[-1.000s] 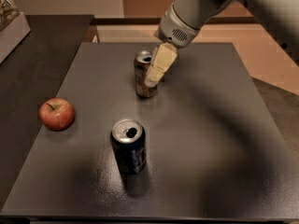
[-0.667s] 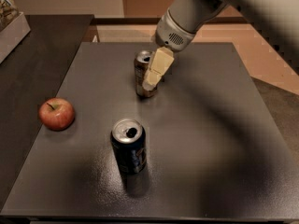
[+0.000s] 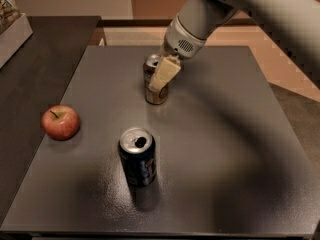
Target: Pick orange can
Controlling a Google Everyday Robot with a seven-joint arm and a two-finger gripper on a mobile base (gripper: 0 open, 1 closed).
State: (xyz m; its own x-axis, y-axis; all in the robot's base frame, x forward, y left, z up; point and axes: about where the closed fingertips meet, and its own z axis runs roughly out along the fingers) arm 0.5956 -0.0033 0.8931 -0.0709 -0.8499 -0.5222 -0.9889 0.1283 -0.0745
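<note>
The orange can (image 3: 156, 98) stands upright on the dark grey table (image 3: 225, 134), towards the back centre, with its silver top partly showing. My gripper (image 3: 161, 81) comes down from the upper right on a pale grey arm. Its cream tip lies across the can's upper right side and hides part of the body. The can rests on the table.
A dark blue can (image 3: 137, 156) with an open top stands at the front centre. A red apple (image 3: 60, 122) lies near the table's left edge. A darker counter (image 3: 40, 49) adjoins on the left, with a white box (image 3: 12, 31) at its far left.
My gripper has moved a little left and closer over the orange can, now covering more of it. The can, the blue can and the apple have not moved.
</note>
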